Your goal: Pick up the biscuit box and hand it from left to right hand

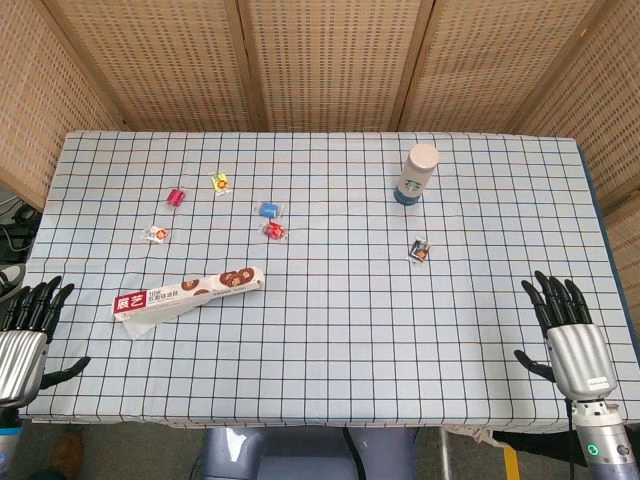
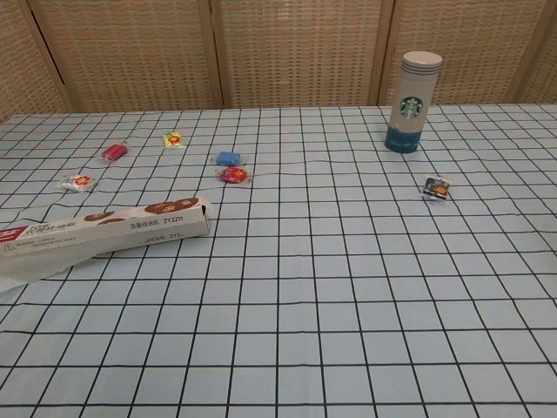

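Observation:
The biscuit box [image 1: 188, 291] is a long, narrow carton with a red end and cookie pictures, lying flat on the checked tablecloth at the left; the chest view shows the biscuit box [image 2: 104, 229] at its left edge. My left hand [image 1: 28, 325] hovers over the table's front left corner, fingers spread, a short way left of the box and holding nothing. My right hand [image 1: 566, 329] hovers at the front right, fingers spread and empty, far from the box. Neither hand shows in the chest view.
A Starbucks tumbler [image 1: 417, 173] stands upright at the back right. Several small wrapped sweets lie scattered: red [image 1: 177, 196], yellow [image 1: 220, 182], blue [image 1: 268, 210], and a dark one [image 1: 420, 249]. Wicker screens [image 1: 330, 60] close off the back.

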You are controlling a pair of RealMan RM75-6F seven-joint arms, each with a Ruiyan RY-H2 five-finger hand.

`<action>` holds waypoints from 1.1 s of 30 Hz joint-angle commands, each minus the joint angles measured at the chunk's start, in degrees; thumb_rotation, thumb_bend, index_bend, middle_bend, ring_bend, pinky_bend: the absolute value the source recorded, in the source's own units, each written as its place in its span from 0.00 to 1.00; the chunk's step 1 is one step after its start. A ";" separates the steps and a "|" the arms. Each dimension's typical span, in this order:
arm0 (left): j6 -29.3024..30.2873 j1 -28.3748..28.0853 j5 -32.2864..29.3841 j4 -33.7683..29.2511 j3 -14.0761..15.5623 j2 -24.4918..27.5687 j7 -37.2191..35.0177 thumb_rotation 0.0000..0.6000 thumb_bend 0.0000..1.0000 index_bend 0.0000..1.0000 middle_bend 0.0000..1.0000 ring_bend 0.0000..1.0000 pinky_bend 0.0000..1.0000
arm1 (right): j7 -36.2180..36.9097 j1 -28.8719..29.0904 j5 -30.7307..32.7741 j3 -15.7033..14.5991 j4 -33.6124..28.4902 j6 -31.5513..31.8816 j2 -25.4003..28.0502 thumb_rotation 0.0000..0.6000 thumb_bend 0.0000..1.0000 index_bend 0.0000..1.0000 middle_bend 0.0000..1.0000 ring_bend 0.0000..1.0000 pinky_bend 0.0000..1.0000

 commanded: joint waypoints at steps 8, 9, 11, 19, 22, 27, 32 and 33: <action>-5.24 -2.44 -3.04 2.07 -0.92 -1.58 -0.59 1.00 0.00 0.00 0.00 0.00 0.00 | 0.77 -0.03 -0.34 -0.23 -0.50 -0.18 0.42 1.00 0.00 0.00 0.00 0.00 0.00; -7.81 -3.92 -4.07 2.97 -1.47 -2.37 -1.17 1.00 0.00 0.00 0.00 0.00 0.00 | 0.98 -0.05 -0.24 -0.23 -0.56 -0.25 0.49 1.00 0.00 0.00 0.00 0.00 0.00; -11.95 -6.39 -6.49 4.77 -2.80 -3.93 -1.60 1.00 0.00 0.00 0.00 0.00 0.00 | 1.27 0.00 -0.04 -0.20 -0.55 -0.49 0.60 1.00 0.00 0.00 0.00 0.00 0.00; -27.61 -16.16 -16.70 12.76 -7.09 -10.56 2.46 1.00 0.02 0.04 0.04 0.03 0.04 | 2.02 0.18 0.89 0.28 -0.57 -1.00 0.89 1.00 0.00 0.00 0.00 0.00 0.00; -30.65 -18.30 -19.25 16.02 -7.74 -13.03 3.05 1.00 0.11 0.14 0.14 0.11 0.13 | 2.38 0.14 1.28 0.40 -0.39 -1.10 0.97 1.00 0.00 0.00 0.00 0.00 0.00; -33.92 -20.32 -20.91 20.22 -7.49 -15.83 1.84 1.00 0.14 0.20 0.20 0.17 0.20 | 3.36 0.05 1.93 0.69 -0.14 -1.13 1.23 1.00 0.00 0.00 0.00 0.00 0.00; -34.39 -21.24 -20.58 23.27 -7.11 -17.56 0.30 1.00 0.19 0.28 0.28 0.24 0.30 | 3.61 -0.07 1.69 0.68 -0.16 -0.81 1.32 1.00 0.00 0.00 0.00 0.00 0.00; -34.41 -21.35 -20.64 23.85 -7.04 -17.90 0.26 1.00 0.19 0.28 0.28 0.24 0.30 | 3.64 -0.08 1.66 0.66 -0.13 -0.80 1.33 1.00 0.00 0.00 0.00 0.00 0.00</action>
